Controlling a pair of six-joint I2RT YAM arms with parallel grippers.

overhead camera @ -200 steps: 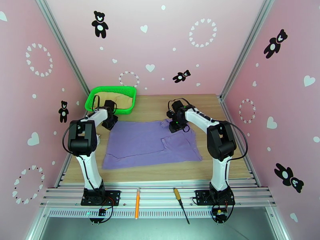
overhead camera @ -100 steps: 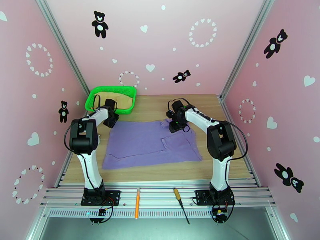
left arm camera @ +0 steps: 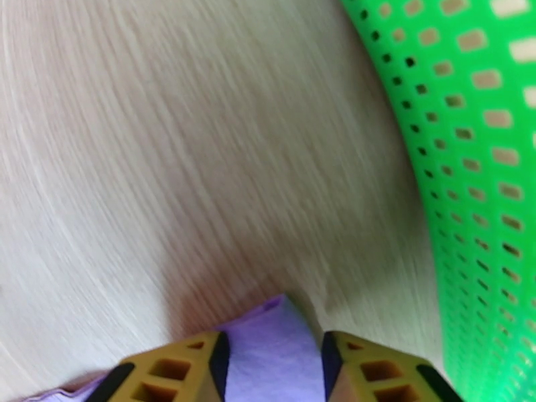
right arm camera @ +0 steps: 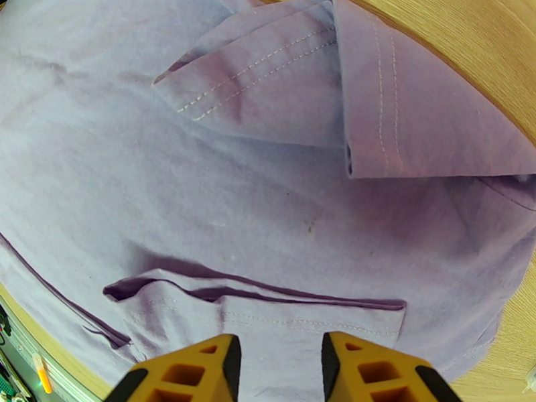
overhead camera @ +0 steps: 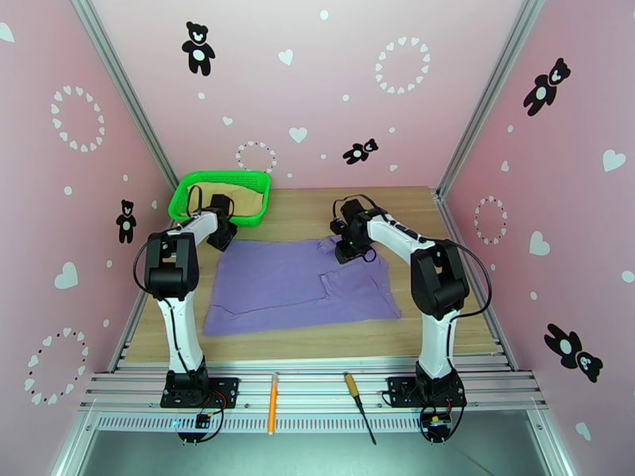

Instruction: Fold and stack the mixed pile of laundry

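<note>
From above, the purple shirt (overhead camera: 302, 283) lies spread flat mid-table, partly tucked in on its 3 o'clock side. The left gripper (overhead camera: 222, 234) sits at the shirt's 10 o'clock corner and the right gripper (overhead camera: 349, 251) at the collar edge near 1 o'clock, probably so both far corners can be taken together for a fold. The tan garment (overhead camera: 242, 201) waits in the green basket (overhead camera: 178, 201) at 11 o'clock.

On the left wrist camera, the fingers stand a little apart with the shirt's corner tip lying between them, not pinched; the basket wall curves past at 3 o'clock, just beside.

On the right wrist camera, the fingers are likewise parted and hold nothing, hovering over a folded-in sleeve (right arm camera: 268, 316)
</note>
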